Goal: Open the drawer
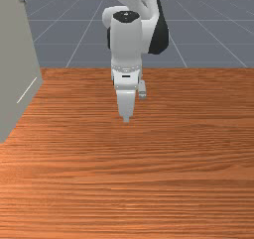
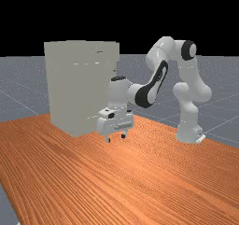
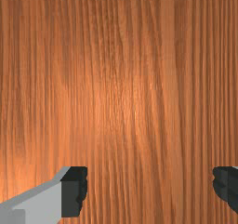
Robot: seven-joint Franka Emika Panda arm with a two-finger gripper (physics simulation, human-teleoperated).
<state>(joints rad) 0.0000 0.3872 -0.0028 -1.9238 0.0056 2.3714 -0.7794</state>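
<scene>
In the far view my gripper [image 2: 115,138] hangs fingers down above the table, its two fingers well apart and nothing between them. The pale grey cabinet [image 2: 70,88] stands upright behind it, toward the far view's left. A block along the cabinet's top [image 2: 108,51] juts out; whether it is a drawer I cannot tell. A small handle-like piece [image 1: 22,0] sticks out from the cabinet [image 1: 17,49] at the front view's left edge. The wrist view has the gripper [image 3: 149,190] open over bare wood.
The wooden table [image 1: 149,183] stretches below the hand and toward the camera in the front view. The arm's base stands on the table at the far view's right, with the raised arm links between it and the hand.
</scene>
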